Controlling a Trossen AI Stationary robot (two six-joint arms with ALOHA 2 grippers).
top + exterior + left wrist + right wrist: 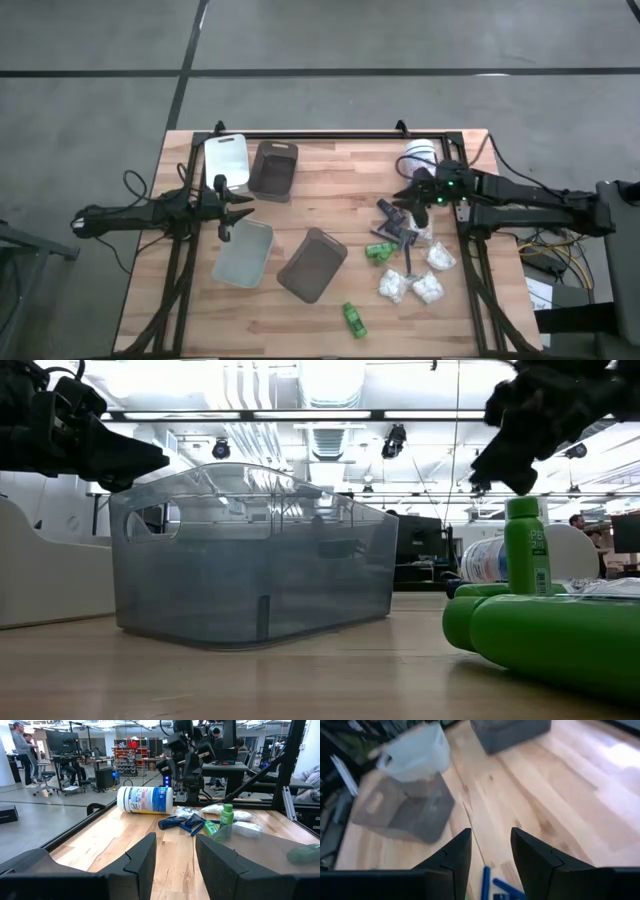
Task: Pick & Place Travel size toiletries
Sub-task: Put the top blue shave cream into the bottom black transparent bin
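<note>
Right gripper (408, 196) hangs above the blue-grey sticks (398, 228), fingers apart and empty, beside the white tub (420, 155). Green bottles (380, 252) and white packets (410, 288) lie scattered near it, with what looks like one more bottle (354, 319) off alone. Left gripper (226, 207) waits open beside the grey tray (243, 253).

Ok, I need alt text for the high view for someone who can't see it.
Right gripper hangs open above slim dark blue-grey sticks, beside small green bottles and lumpy white packets on the wooden table. Left gripper waits open near four rectangular trays; one green bottle lies apart.
</note>
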